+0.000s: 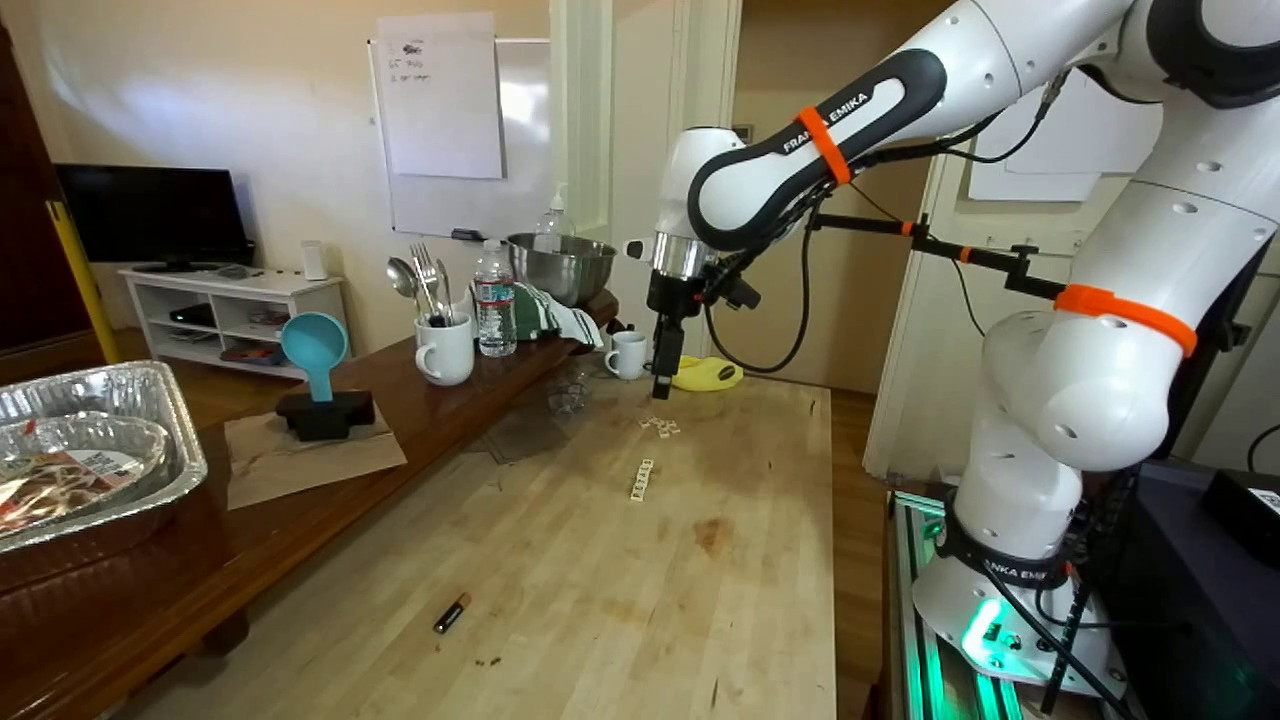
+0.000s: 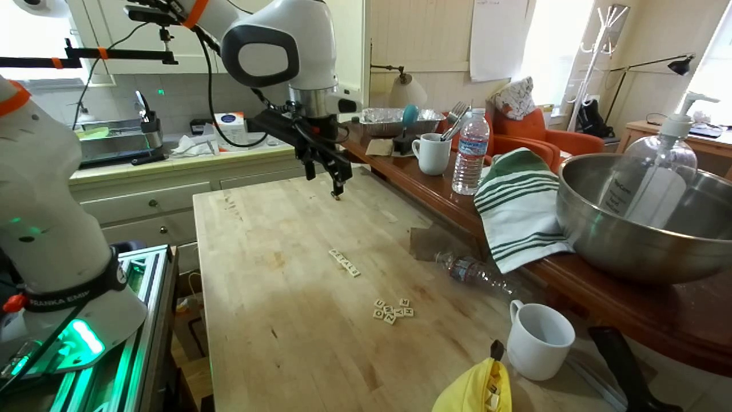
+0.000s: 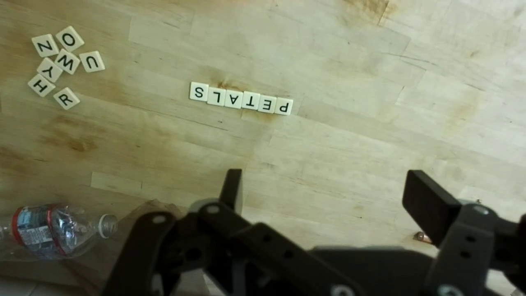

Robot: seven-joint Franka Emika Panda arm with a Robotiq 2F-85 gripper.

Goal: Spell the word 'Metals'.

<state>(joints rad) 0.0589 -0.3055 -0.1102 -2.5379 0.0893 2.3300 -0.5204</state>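
Letter tiles (image 3: 250,100), flat, squarish and cream with black capitals, are being carried by a bench (image 3: 370,135) of pale wood, streaked with grain and blotched brown. PETALS is being spelled by six of them, laid edge to edge in a slightly stepped row; seven loose tiles (image 3: 67,61) are being seen clustered apart from it. Above the bench the gripper (image 3: 325,181) is being held spread wide. A clear plastic bottle (image 3: 68,232) is being seen on its side.
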